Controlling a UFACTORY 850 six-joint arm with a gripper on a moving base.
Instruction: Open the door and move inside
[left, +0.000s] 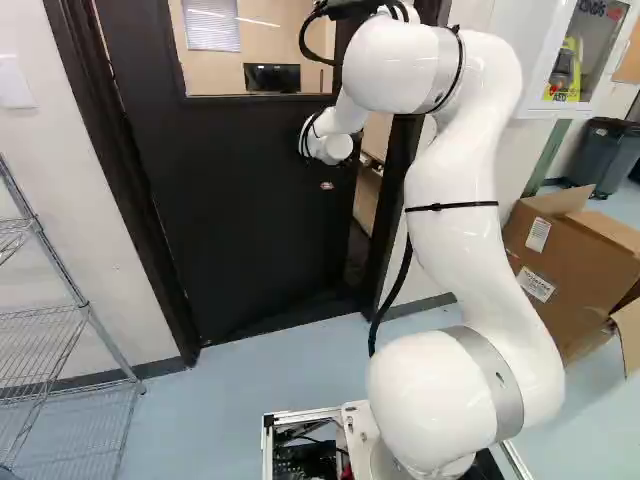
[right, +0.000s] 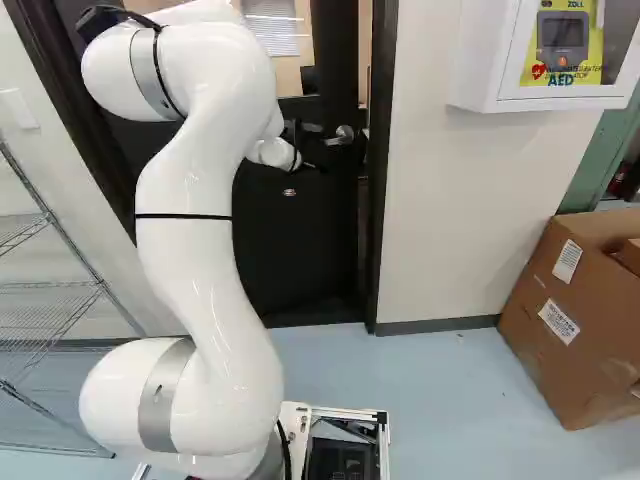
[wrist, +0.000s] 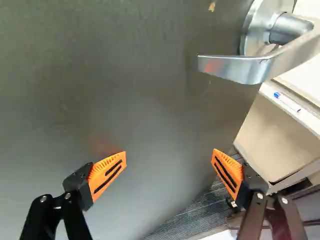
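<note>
Door ajar, left of centre in left base view
Gripper faces it, jaws spread, beside the ungrasped handle, probably placed to push the door wider for entry.

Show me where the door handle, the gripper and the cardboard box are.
Door handle (wrist: 237, 69): wrist view, on the lever.
Gripper (wrist: 169, 155): wrist view, midway between its open fingertips.
Cardboard box (right: 572, 375): right base view, low on its brown side.
</note>
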